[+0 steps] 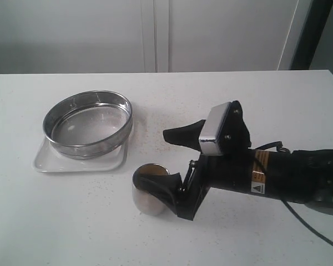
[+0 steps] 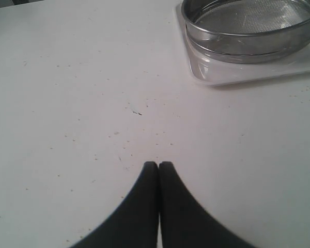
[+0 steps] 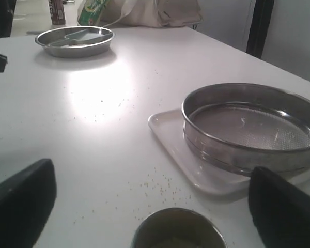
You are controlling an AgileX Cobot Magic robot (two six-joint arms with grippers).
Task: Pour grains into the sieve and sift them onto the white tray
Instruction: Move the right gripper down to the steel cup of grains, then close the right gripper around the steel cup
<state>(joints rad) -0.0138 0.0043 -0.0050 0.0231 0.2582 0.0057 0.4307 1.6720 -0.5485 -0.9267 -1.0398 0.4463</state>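
Grains (image 3: 171, 242) sit low inside the small steel cup (image 1: 150, 191). The cup stands on the table (image 1: 238, 88), near the white tray (image 1: 47, 160). The sieve (image 1: 86, 148) rests on that tray, and its mesh looks bare.

The grains are tiny and loose like sand. I think they will run out fast and bounce away if the cup tips too quickly. The cup looks hard, smooth and shiny, so it may slip. It is probably light. A good place to hold it is around its round sides, near the middle, with one finger on each side.

The right claw (image 1: 166, 163) is well above the table, turned on its side, with its fingers spread wide. The cup is below and ahead of them. Neither finger touches the cup yet. The left claw (image 2: 158, 166) is pressed together, holds nothing, and points at bare table.
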